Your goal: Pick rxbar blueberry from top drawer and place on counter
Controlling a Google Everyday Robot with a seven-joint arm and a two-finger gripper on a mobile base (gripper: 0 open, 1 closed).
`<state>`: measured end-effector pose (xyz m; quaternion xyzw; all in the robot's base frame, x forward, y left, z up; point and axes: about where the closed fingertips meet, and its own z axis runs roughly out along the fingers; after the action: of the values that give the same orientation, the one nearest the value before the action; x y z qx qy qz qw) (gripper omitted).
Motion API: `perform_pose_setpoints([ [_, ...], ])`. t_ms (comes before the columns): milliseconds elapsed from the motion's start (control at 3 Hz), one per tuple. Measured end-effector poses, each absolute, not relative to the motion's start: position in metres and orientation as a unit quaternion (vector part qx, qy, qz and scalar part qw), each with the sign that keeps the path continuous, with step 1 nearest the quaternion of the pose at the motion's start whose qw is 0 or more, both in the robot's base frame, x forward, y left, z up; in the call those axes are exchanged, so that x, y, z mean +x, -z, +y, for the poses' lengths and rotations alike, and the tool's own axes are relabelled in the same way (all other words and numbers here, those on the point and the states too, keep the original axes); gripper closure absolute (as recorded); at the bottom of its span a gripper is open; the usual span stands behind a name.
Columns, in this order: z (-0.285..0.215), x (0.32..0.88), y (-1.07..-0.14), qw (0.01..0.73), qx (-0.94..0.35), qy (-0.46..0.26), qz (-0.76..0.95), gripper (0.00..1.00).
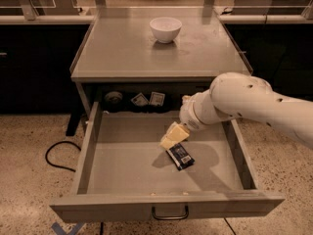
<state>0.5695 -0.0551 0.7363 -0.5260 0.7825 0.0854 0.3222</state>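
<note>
The rxbar blueberry point(180, 156), a dark navy bar with a white patch, lies flat on the floor of the open top drawer point(166, 202), right of its middle. My gripper point(172, 136) hangs from the white arm point(244, 104) just above and to the left of the bar's far end, and the bar is not in it. The grey counter point(127, 50) lies above the drawer.
A white bowl point(165, 29) stands at the back middle of the counter. Two small white-and-dark packets point(149, 99) and a round dark object point(113, 100) sit at the drawer's back. A black cable point(54, 153) lies on the floor at the left.
</note>
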Motion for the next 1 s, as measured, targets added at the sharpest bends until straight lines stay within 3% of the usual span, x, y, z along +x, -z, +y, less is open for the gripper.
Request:
perform_pose_setpoints([
  [1000, -0.076, 0.599, -0.655, 0.257, -0.436, -0.087, 0.858, 0.0],
])
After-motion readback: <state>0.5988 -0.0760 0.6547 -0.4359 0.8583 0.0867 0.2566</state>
